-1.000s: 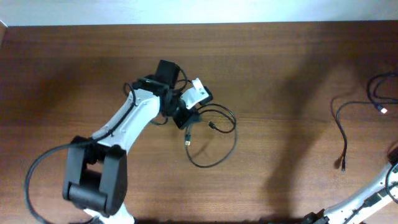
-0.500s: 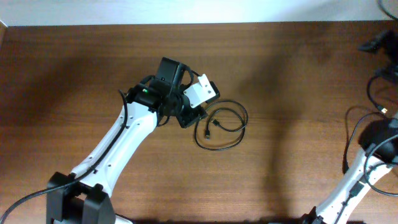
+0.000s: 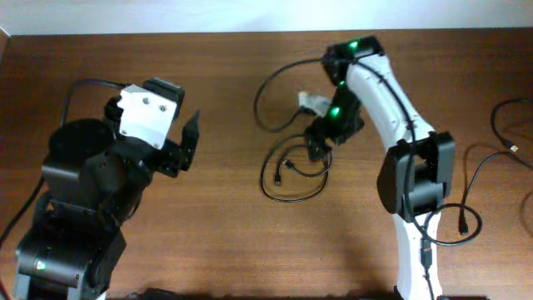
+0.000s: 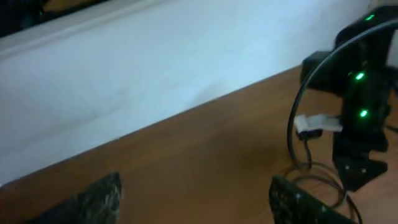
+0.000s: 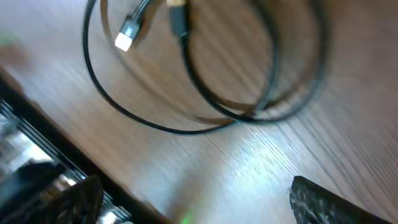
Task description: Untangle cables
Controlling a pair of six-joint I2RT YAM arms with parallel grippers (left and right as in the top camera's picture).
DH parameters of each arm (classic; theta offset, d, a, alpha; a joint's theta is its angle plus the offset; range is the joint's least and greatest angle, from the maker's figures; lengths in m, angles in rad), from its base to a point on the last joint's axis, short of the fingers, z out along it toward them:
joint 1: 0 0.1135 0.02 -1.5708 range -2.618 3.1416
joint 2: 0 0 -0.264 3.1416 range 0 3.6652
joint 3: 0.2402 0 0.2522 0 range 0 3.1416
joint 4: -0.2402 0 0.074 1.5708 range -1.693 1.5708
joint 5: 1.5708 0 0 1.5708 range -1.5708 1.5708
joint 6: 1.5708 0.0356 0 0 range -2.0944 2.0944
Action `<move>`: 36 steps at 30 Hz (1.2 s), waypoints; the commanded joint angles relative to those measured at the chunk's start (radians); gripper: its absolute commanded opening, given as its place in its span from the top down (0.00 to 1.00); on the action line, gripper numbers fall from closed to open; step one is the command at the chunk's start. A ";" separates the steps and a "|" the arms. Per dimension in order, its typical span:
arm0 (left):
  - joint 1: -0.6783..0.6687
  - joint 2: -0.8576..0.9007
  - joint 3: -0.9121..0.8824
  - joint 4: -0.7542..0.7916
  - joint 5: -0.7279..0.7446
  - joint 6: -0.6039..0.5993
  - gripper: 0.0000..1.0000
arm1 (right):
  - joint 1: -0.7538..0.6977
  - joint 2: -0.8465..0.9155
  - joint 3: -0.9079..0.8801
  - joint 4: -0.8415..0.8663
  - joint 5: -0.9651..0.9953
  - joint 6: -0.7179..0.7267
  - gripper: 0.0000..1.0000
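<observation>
A thin black cable coil with small plug ends lies on the brown table at centre. My right gripper hovers just above its upper edge, open and empty. In the right wrist view the loops and a pale metallic plug lie ahead of the right gripper, untouched. My left gripper is drawn back at the left, well clear of the coil, open and empty. The left wrist view shows the left gripper spread over bare wood, with the coil far right under the right arm.
More black cables lie at the right edge and beside the right arm's base. A thicker black wire fixed to the right arm loops out above the coil. A white wall borders the table's far edge.
My left gripper has opened, let go of the coil and pulled back to the left. My right arm has swung in from the right edge to hover over the coil, jaws open.
</observation>
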 commanded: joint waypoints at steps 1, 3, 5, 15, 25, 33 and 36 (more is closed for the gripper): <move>0.003 0.011 0.005 -0.036 -0.003 0.003 0.24 | 0.058 -0.035 -0.085 0.048 0.095 -0.115 0.08; 0.003 0.023 0.005 -0.050 0.006 0.003 0.24 | 0.058 -0.035 -0.127 0.131 0.098 -0.112 0.08; 0.003 0.029 0.005 -0.056 0.012 0.005 0.24 | 0.062 -0.034 -0.182 0.218 0.115 -0.112 0.08; 0.003 0.032 0.005 -0.070 0.024 0.006 0.25 | 0.064 -0.032 -0.422 0.615 0.183 -0.077 0.27; 0.003 0.032 0.005 -0.079 0.024 0.019 0.25 | 0.062 -0.034 -0.515 0.686 0.094 0.029 0.96; 0.003 0.032 0.005 -0.095 0.024 0.044 0.25 | -0.010 -0.049 0.332 0.279 0.293 0.257 0.96; 0.003 0.032 0.005 -0.099 0.043 0.045 0.25 | -0.182 -0.049 0.561 0.237 0.485 0.466 0.96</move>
